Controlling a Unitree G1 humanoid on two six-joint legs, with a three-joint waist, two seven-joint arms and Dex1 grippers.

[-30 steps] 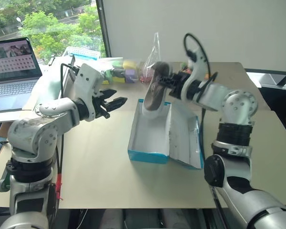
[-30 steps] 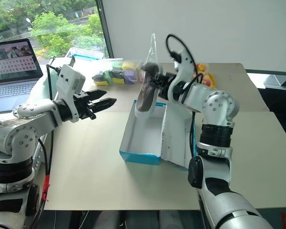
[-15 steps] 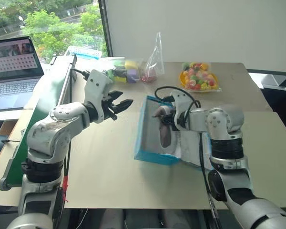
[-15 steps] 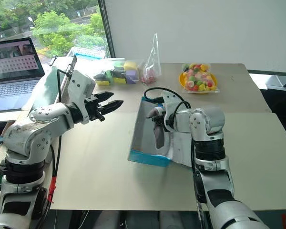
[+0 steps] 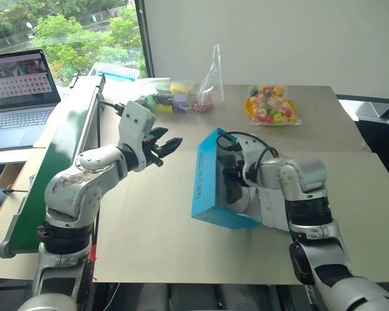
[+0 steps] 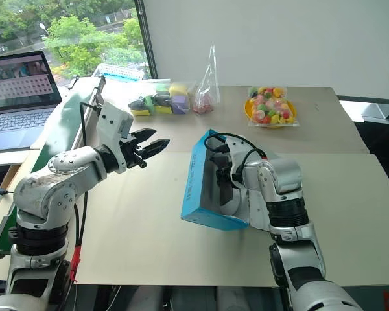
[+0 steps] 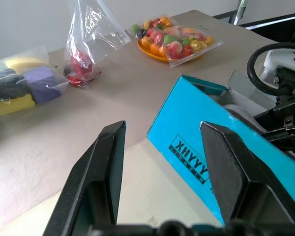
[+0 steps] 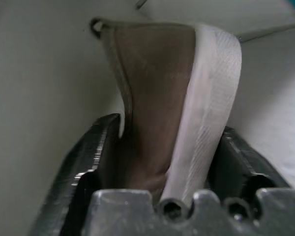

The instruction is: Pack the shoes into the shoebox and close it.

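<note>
From the head camera I see the shoebox (image 5: 215, 188) near the middle of the table (image 5: 149, 240), tipped up on its side so its blue wall faces my left arm and the white inside faces my right. My right gripper (image 5: 232, 183) is inside the box with one shoe (image 6: 224, 189), dark against the white card. The left gripper (image 5: 163, 148) hangs in the air beside the box, on the blue wall's side, apart from it, jaws partly open and empty. Beyond the box lie the clear bags (image 5: 181, 97) and the plate of coloured sweets (image 5: 270, 107).

In the left wrist view the black fingers (image 7: 101, 172) frame the box's printed blue wall with nothing between them.

In the right wrist view the shoe's brown side and pale sole sit between my fingers (image 8: 91, 162). I cannot tell whether they press it or stand loose around it.

My worry: the box is tilted and unsupported, so pulling the right gripper out could drag it over or spill the shoe.
</note>
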